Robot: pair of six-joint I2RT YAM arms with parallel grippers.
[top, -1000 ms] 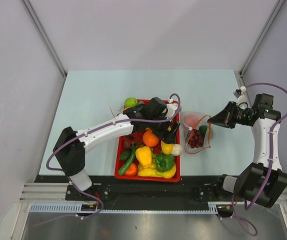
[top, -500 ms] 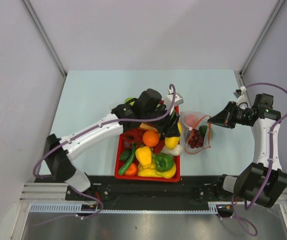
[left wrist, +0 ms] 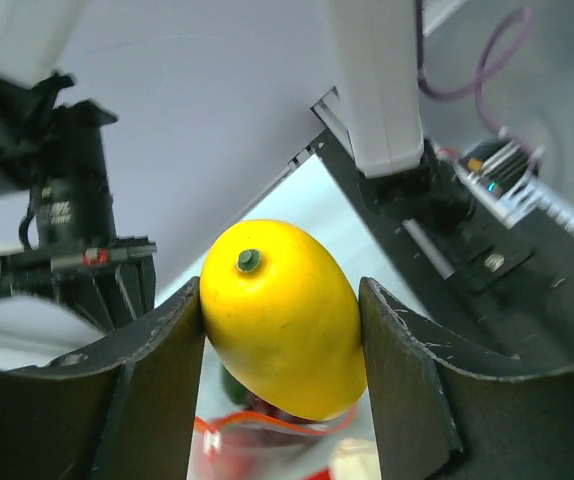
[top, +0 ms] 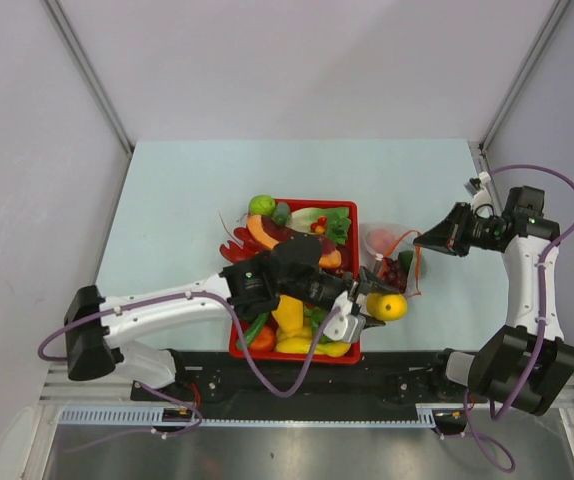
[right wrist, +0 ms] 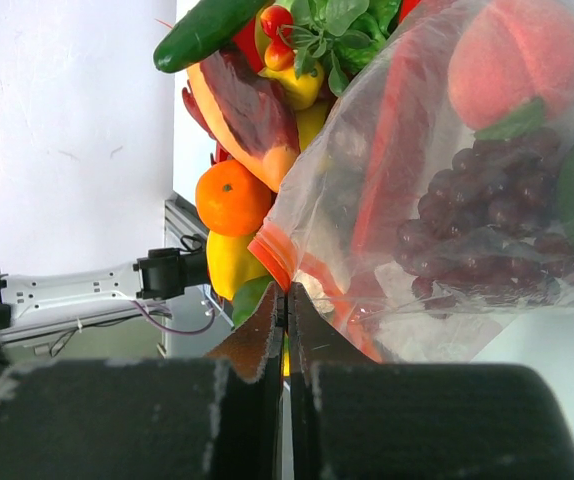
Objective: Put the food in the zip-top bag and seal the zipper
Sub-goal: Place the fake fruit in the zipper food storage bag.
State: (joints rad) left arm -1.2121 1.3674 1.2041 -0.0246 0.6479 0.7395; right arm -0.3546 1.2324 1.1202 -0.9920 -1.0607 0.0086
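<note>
Lemon [left wrist: 282, 320] clamped in left claw [top: 377, 306], 6 o'clock of zip-top bag [top: 397, 265]; right claw [top: 425, 240] pinched shut on bag rim. Risks slipping, skin glossy, or snagging narrow mouth.

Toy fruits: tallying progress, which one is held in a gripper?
The yellow lemon, pinched in the left gripper; peach and grapes lie inside the bag, the orange in the tray.
</note>
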